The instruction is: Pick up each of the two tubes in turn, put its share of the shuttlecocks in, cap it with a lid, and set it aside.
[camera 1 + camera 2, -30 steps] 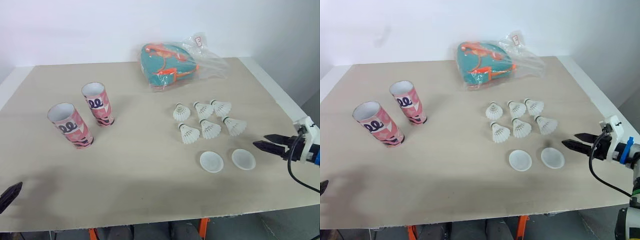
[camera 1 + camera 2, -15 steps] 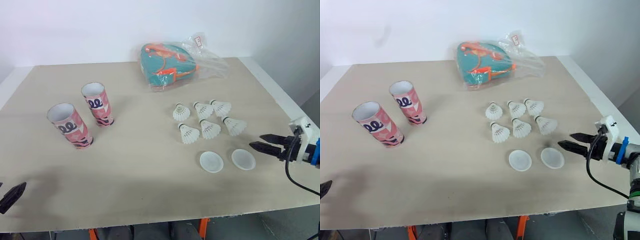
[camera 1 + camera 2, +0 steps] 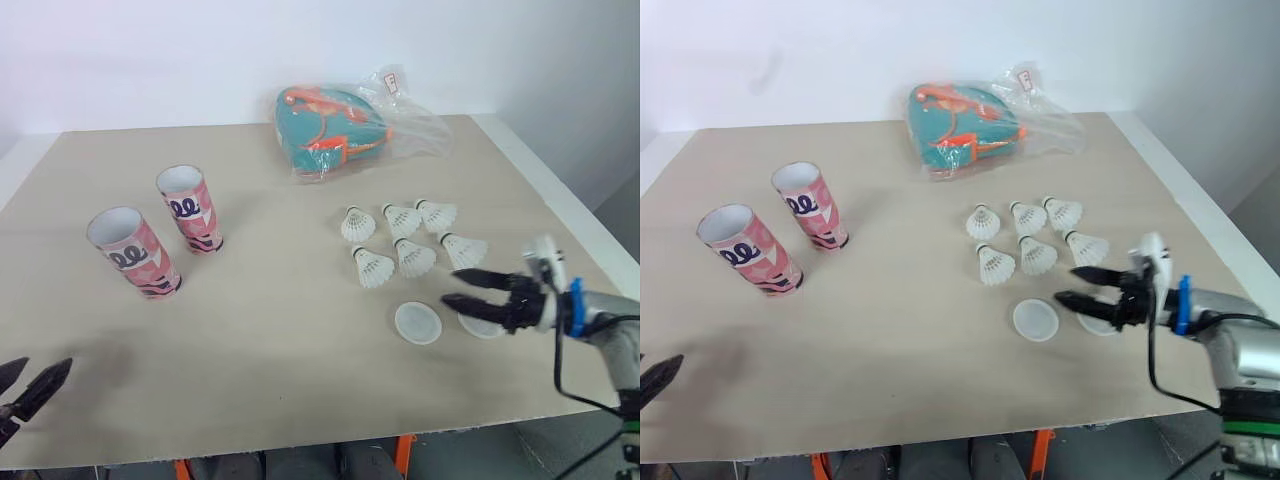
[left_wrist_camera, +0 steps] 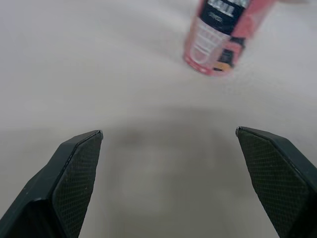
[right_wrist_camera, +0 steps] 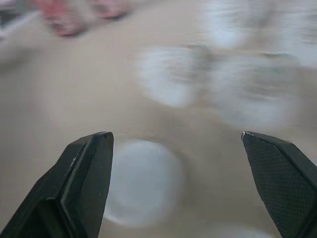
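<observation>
Right gripper sat right of centre in the left eye view, fingers spread wide and holding nothing, hovering over the right lid, with the left lid just beside its tips. Six shuttlecocks lay in two rows just above the lids, loose on the table. Left gripper was at the lower left corner, also wide and empty, well apart from everything. Near tube and far tube stood upright at left of frame, open ends up, apparently empty. Bagged teal pouch lay at upper centre, not involved.

Progress, as a judgement: nothing done yet. No tube lifted, no shuttlecock loaded, no lid on; all steps for both tubes were left.

Versus a second ago: the right gripper had come in from the right edge to above the lids. The left gripper had come further into the corner, so both its fingers showed. The view shifted slightly; the table items had not moved.
</observation>
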